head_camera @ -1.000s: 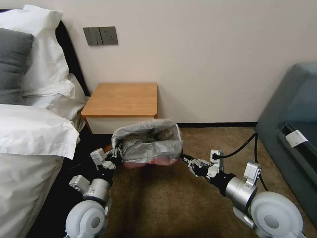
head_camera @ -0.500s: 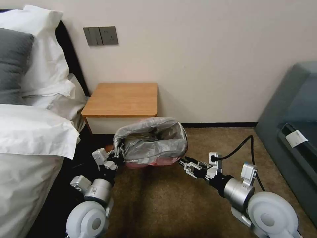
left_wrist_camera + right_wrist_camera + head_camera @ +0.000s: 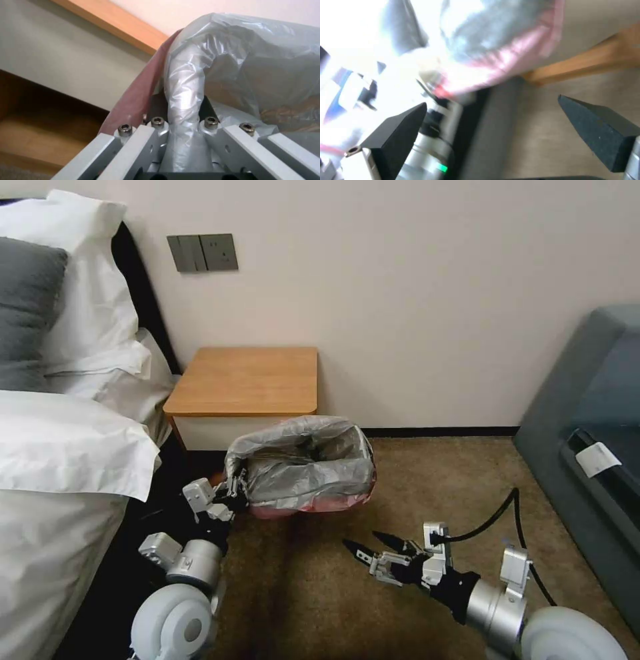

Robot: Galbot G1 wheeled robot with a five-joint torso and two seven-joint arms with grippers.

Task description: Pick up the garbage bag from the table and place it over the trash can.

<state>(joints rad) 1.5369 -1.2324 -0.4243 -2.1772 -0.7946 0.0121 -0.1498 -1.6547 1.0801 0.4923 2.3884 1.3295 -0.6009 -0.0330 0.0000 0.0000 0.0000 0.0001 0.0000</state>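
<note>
The garbage bag (image 3: 300, 467), crinkly grey with a pinkish-red rim, is spread open over the trash can, which is hidden beneath it, on the carpet in front of the table (image 3: 247, 380). My left gripper (image 3: 235, 492) is shut on the bag's left rim. The left wrist view shows a twisted fold of the bag (image 3: 186, 82) pinched in that gripper (image 3: 183, 120). My right gripper (image 3: 363, 540) hangs open over the carpet, in front of the bag's right corner and apart from it. In the right wrist view its black fingertips (image 3: 400, 130) stand wide apart with the bag (image 3: 493, 42) beyond them.
A bed (image 3: 60, 460) with white linen runs along the left, close to my left arm. A grey sofa (image 3: 587, 447) stands at the right. A black cable (image 3: 493, 513) loops off my right wrist. Brown carpet (image 3: 300, 607) lies open in front of the bag.
My right gripper has let go of the bag's right rim, opened and pulled back towards me. The bag's right side has settled. The left gripper keeps its hold.
</note>
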